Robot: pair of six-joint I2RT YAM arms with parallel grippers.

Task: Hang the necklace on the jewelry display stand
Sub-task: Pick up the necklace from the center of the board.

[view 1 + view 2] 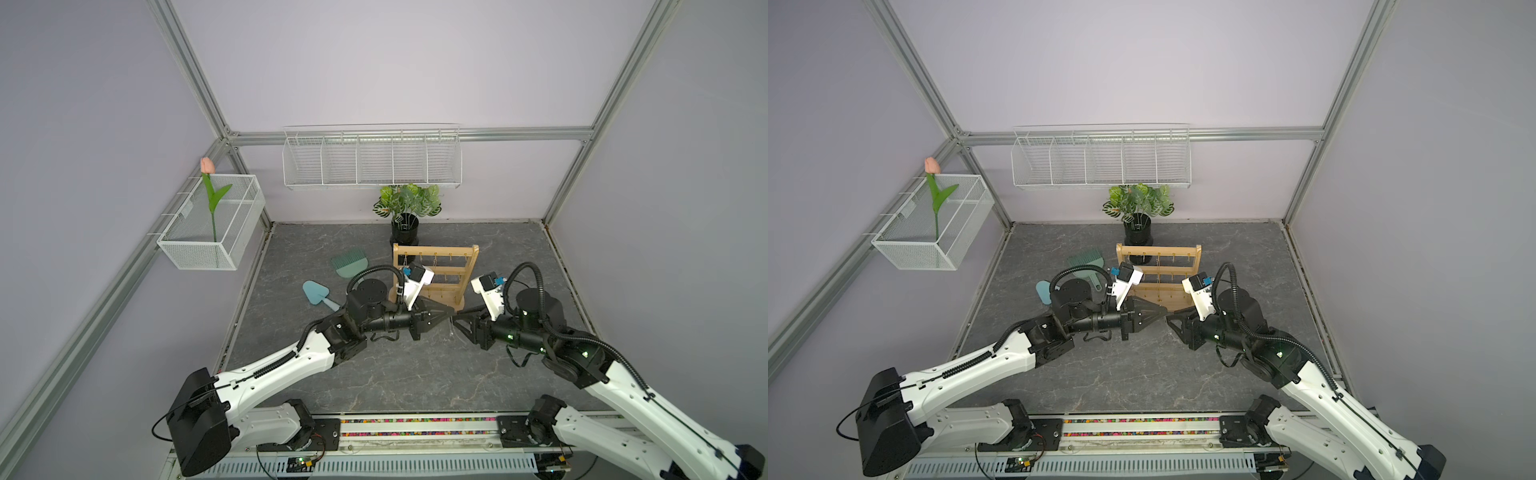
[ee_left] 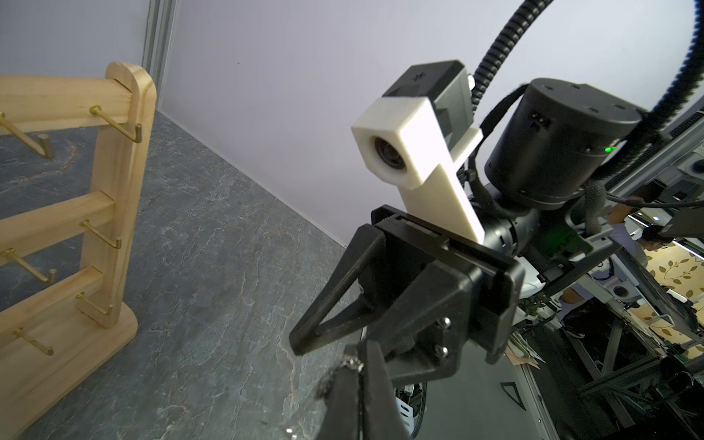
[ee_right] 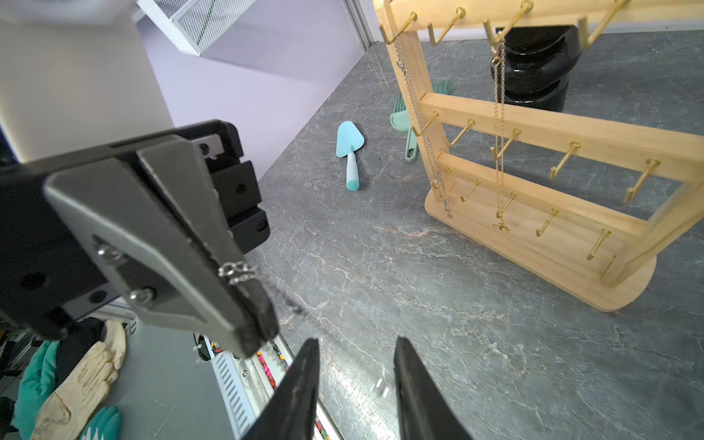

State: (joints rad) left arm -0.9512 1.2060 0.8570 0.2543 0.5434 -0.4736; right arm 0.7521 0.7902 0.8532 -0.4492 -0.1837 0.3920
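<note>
— Right gripper [image 3: 356, 384], closest in view: jaws parted, holding nothing?
— So it seems. It faces the left gripper [image 3: 263, 327], clamped on the necklace [image 3: 237, 272], which dangles over the table [image 3: 419, 304]. Probably to take over the necklace before hanging it on the stand [image 3: 552, 266] nearby.

stand [image 1: 435, 250] mid table [image 1: 374, 374], 2 chains [image 3: 499, 125] on it, pot [image 1: 404, 235] behind, trowel [image 1: 314, 292] & brush [image 1: 351, 264] at left
</note>
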